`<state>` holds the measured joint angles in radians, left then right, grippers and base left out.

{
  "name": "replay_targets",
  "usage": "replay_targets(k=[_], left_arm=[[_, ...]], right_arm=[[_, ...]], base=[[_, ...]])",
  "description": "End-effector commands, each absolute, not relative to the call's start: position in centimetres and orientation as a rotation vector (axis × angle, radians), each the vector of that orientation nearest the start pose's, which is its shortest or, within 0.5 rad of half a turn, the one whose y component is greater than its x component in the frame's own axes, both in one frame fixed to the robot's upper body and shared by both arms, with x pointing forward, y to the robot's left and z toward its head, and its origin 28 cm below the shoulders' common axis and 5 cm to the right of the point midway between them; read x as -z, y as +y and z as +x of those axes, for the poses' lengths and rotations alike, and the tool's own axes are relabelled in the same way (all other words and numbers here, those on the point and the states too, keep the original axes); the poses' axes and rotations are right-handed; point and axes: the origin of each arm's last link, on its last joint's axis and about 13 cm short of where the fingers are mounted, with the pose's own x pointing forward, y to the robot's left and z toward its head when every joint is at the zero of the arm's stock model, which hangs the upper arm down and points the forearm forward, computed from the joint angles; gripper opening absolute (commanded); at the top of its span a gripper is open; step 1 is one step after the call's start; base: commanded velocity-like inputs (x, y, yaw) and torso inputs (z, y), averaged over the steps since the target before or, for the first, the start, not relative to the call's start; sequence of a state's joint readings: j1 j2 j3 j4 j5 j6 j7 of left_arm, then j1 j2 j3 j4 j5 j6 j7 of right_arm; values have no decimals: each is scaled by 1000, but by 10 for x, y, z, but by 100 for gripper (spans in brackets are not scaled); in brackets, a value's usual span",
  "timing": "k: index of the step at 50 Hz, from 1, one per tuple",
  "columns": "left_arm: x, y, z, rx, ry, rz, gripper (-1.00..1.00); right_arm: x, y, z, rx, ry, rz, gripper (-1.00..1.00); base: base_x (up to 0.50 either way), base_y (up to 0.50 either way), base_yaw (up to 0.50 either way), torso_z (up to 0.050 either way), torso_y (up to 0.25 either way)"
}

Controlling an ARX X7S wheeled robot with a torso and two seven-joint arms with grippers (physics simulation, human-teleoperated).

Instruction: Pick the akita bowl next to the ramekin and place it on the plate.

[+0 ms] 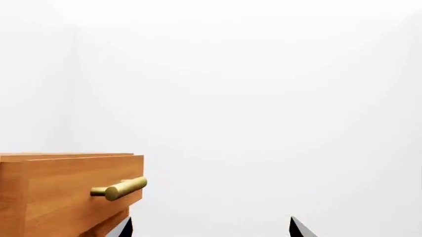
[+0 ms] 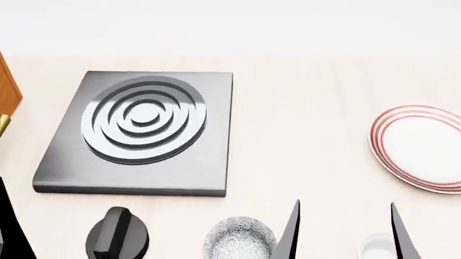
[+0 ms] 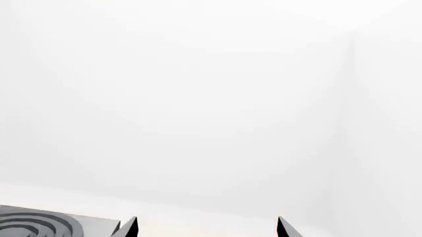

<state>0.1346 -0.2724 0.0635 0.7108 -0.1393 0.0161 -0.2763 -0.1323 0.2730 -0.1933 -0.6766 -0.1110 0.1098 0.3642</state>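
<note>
The akita bowl, grey-and-white patterned, sits at the near edge of the head view, partly cut off. The white ramekin is to its right, also cut off. The plate with red rings lies at the far right, beyond them. My right gripper is open, its dark fingertips spread wide, one beside the bowl and the other beside the ramekin. In the right wrist view that gripper holds nothing. My left gripper is open and empty too; only one of its fingers shows at the head view's left edge.
A grey stove plate with concentric rings lies on the pale counter at centre left, with a black knob in front of it. A wooden drawer front with a brass handle juts out at the far left.
</note>
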Motion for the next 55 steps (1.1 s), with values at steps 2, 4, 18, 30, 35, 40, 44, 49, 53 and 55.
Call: replay_targets(k=[2, 4, 18, 30, 35, 40, 44, 49, 53, 55], left_arm=[[-137, 224, 165, -58, -570, 11, 100], [-137, 224, 165, -59, -569, 11, 100], [-137, 224, 165, -59, -568, 12, 100], [-136, 224, 165, -59, -566, 14, 100], [-136, 224, 165, -59, -566, 13, 100], [-136, 224, 165, -60, -566, 13, 100], [-136, 224, 165, -60, -566, 14, 100], [-136, 224, 165, -60, -566, 14, 100], [-136, 224, 165, -59, -566, 13, 100], [-136, 224, 165, -59, -567, 14, 100]], right_arm=[[-118, -101, 167, 115, -463, -216, 100], [-118, -101, 167, 113, -462, -215, 100], [-118, -100, 167, 113, -459, -212, 100], [-117, -100, 168, 106, -453, -214, 100], [-117, -100, 168, 103, -453, -215, 100], [-116, -100, 168, 103, -451, -215, 100], [-116, -100, 168, 103, -450, -215, 100], [-116, -100, 168, 102, -448, -215, 100], [-116, -100, 168, 101, -447, -214, 100], [-117, -100, 168, 100, -447, -214, 100]], base=[[0, 0, 0, 0, -130], [0, 0, 0, 0, -131], [0, 0, 0, 0, -130], [0, 0, 0, 0, -130], [0, 0, 0, 0, -130], [0, 0, 0, 0, -130], [0, 0, 0, 0, -130], [0, 0, 0, 0, -130], [0, 0, 0, 0, -130], [0, 0, 0, 0, -130]])
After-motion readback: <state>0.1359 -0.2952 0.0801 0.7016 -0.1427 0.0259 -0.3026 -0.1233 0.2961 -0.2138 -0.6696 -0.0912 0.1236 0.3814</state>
